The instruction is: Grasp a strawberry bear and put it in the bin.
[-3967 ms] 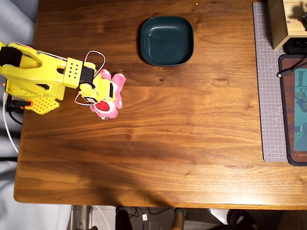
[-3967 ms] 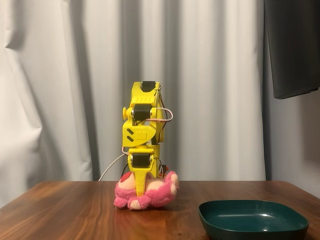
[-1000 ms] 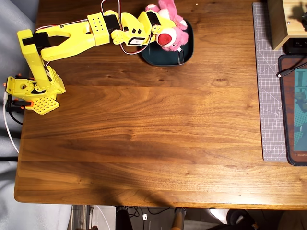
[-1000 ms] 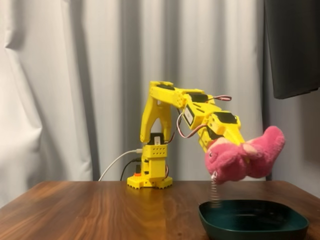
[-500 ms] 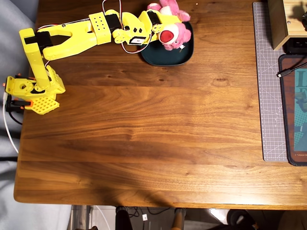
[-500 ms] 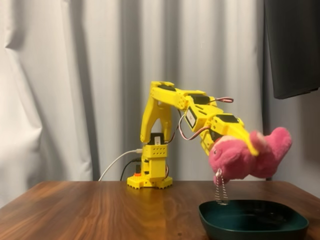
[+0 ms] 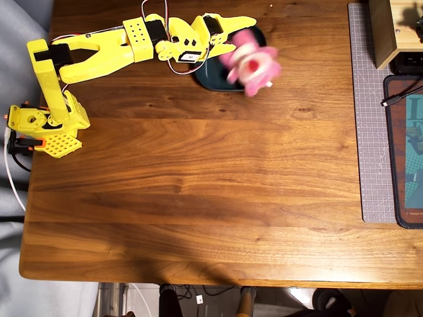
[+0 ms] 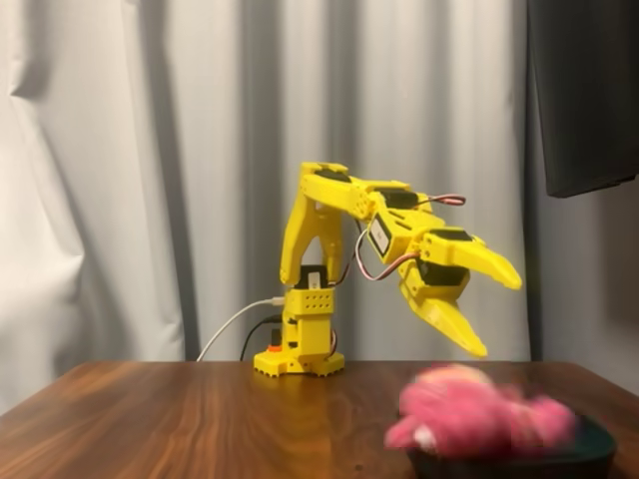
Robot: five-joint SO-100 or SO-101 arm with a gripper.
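The pink strawberry bear (image 7: 252,66) is motion-blurred and lies over the right part of the dark teal bin (image 7: 208,76) at the top middle of the table. In the fixed view the bear (image 8: 479,421) sits blurred on the bin (image 8: 591,454), leaning over its left rim. My yellow gripper (image 7: 240,34) is open and empty. It hangs above the bear and apart from it, with its jaws spread wide in the fixed view (image 8: 499,317).
The arm's base (image 7: 47,125) is clamped at the table's left edge. A light wooden box (image 7: 395,33) stands at the top right, on a grey cutting mat (image 7: 371,132). A dark mat (image 7: 406,152) with a cable (image 7: 396,99) lies beside it.
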